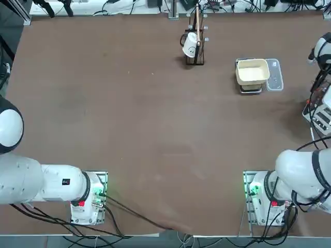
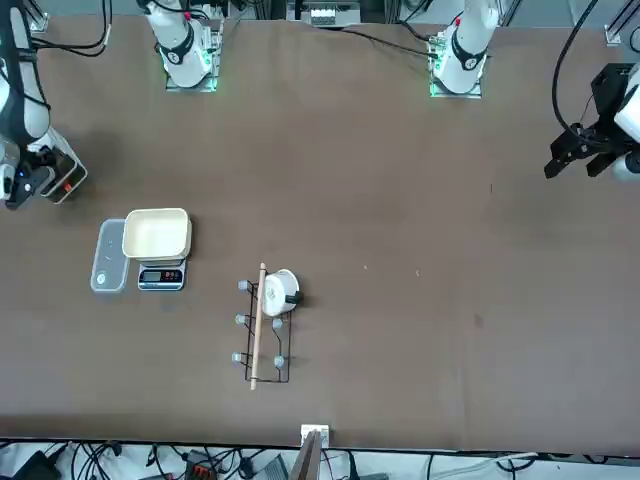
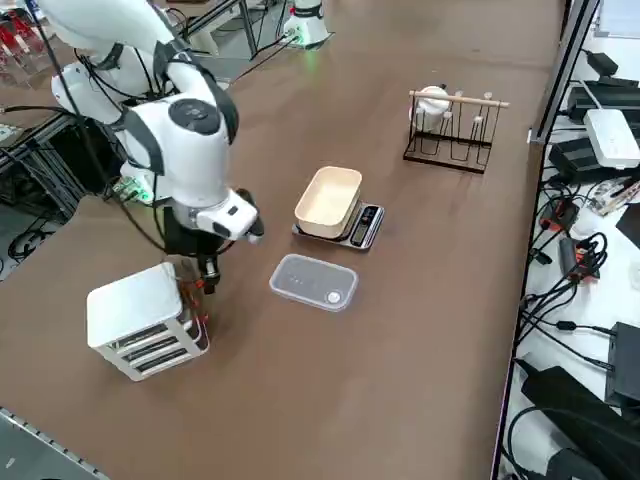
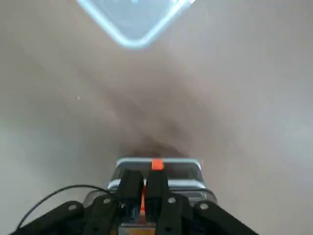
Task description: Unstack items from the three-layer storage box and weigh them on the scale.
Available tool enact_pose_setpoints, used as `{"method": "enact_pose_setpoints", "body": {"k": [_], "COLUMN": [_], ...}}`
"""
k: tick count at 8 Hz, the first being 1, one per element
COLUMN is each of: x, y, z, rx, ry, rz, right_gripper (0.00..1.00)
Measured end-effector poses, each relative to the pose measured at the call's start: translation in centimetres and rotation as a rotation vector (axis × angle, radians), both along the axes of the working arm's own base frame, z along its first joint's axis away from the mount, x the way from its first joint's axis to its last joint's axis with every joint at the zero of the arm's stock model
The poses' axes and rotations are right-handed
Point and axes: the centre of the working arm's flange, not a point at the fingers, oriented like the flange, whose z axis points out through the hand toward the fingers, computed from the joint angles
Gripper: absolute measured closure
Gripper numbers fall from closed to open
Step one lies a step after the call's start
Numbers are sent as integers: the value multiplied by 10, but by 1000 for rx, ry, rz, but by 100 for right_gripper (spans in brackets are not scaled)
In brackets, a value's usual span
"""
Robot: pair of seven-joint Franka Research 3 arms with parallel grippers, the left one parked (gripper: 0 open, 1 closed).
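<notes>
The three-layer storage box (image 3: 140, 320) is a white tiered unit standing near the table's right edge, also in the top view (image 1: 320, 118) and the front view (image 2: 62, 180). My right gripper (image 3: 205, 284) hangs low against the box's side. In the wrist view my gripper (image 4: 144, 198) has its fingers (image 4: 130, 192) pressed close together on a red tab (image 4: 157, 164) of the box (image 4: 186, 171). The scale (image 3: 364, 226) carries a cream tub (image 3: 328, 200), with a translucent panel (image 3: 313, 282) lying beside it. The items are visible.
A black wire rack (image 3: 450, 135) with a white cup (image 3: 432, 100) stands at the far side of the table, past the scale. Cables and devices (image 3: 600, 130) lie on a side bench beyond the table edge.
</notes>
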Motion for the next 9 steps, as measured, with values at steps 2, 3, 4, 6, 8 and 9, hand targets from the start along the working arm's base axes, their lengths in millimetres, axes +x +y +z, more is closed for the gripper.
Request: {"method": "enact_pose_setpoints", "body": {"k": [2,3,4,6,8,9], "x": [20,29,37,44,49,54], "y": [27,37,46,54,56,56], "z": [0,-1,-2,-3,1,11], "rx": [-10,-14,-16,-10,9,14], "ry": [-12,-17,-21,-25,-43,-41], "rz": [18,24,31,32,10,-3], "right_gripper": [93,93,93,91,58,41]}}
